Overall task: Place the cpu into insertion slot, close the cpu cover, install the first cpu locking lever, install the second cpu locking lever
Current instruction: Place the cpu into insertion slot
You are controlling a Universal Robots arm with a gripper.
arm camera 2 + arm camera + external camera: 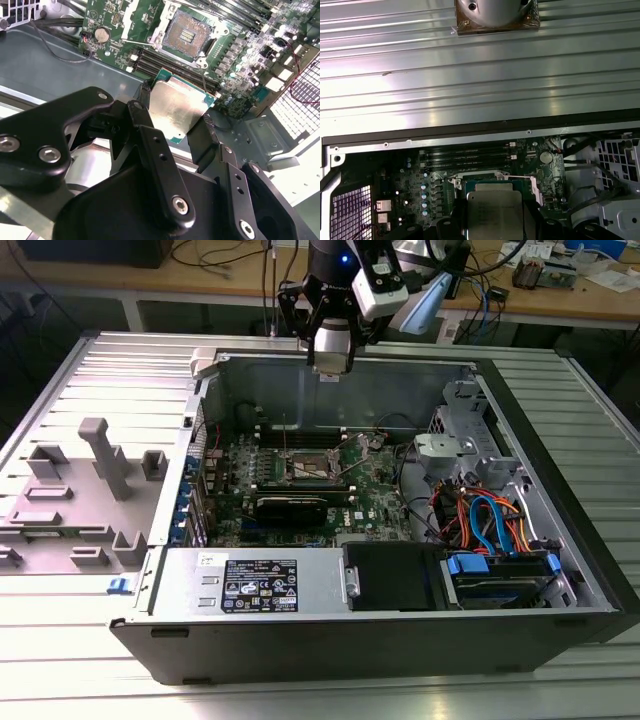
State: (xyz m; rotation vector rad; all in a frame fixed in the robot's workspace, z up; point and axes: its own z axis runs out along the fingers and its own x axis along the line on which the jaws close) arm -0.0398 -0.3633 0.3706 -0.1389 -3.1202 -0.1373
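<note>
Up close, a black gripper (175, 116) pinching the cpu (176, 102) by two facing edges, with the dull silver top turned to the camera in both wrist views. Hangs up by the back wall of the open computer case (400, 390) in the exterior view, well above the green motherboard (240, 60). Looks light, thin and stiff, so easy to lift, but likely smooth and quick to slip. Best held by the sides only, never by the underside, which is probably easy to hurt. Down below, the insertion slot (186, 34) lying bare, dark middle showing, nothing in it. Just beside the slot, long black memory slots (165, 62); a bit away, a round silver battery (102, 34). Plenty of open room straight above the slot; tight only at its raised metal rim
</note>
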